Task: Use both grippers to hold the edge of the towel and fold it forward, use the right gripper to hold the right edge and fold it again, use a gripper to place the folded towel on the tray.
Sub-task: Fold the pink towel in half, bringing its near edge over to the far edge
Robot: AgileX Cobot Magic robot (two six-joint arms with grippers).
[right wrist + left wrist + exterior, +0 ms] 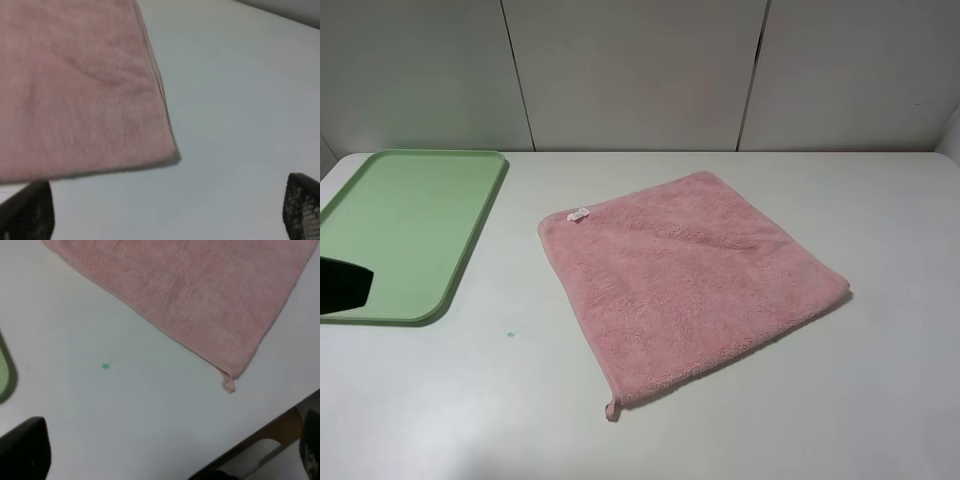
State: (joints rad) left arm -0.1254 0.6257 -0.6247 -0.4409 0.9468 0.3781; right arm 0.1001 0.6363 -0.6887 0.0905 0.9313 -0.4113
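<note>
The towel (pixel 685 285) is lying unfolded at centre frame, the tray (pixel 410 210) waiting upper left; left tool (pixel 167 452) and right tool (pixel 165 210) are hanging released.

Blk jaws w/ mesh-textured pads (pixel 302 205)

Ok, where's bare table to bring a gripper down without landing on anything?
Bare table: the strip between tray and towel, holding only a small green speck; the front, past the towel's loop; and right of the towel. The towel fills the middle, leaving a narrow band to the wall.
</note>
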